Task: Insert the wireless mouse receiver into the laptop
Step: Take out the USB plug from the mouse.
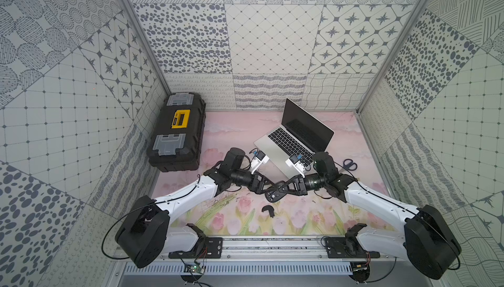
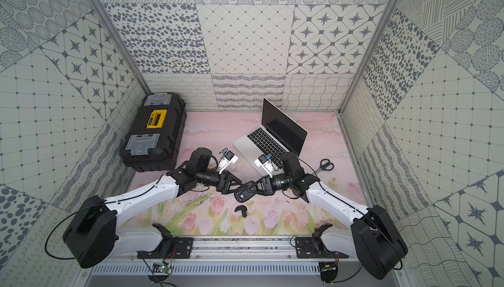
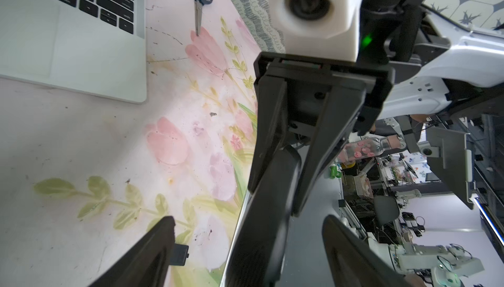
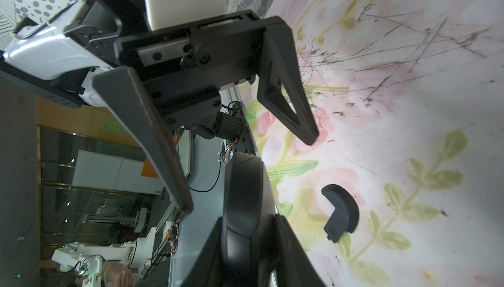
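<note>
Left gripper (image 4: 248,172) stands with its jaws spread wide, one finger on each side of the black mouse (image 1: 272,196) without pressing on it. The right gripper (image 1: 274,192) is pinched on that mouse and holds it off the table (image 1: 231,135), over the middle and rather toward the near edge. The mouse's half-round cover (image 4: 342,209) lies loose on the surface just beside it, on the near-edge side.

I cannot make out the wireless mouse receiver in any view. With the cover off, I judge that it sits in the opened mouse, between the two grippers. The laptop (image 1: 290,142) stands open toward the far edge, right of centre, its screen dark; its side ports do not show.

The step in hand looks like passing the mouse from the right gripper to the left, with the right arm steadying the body while the left one closes around it. Next, the left fingertips need to close on the mouse body and the right gripper to let go of it. Only once the receiver is out does the carry to the laptop's edge begin.
</note>
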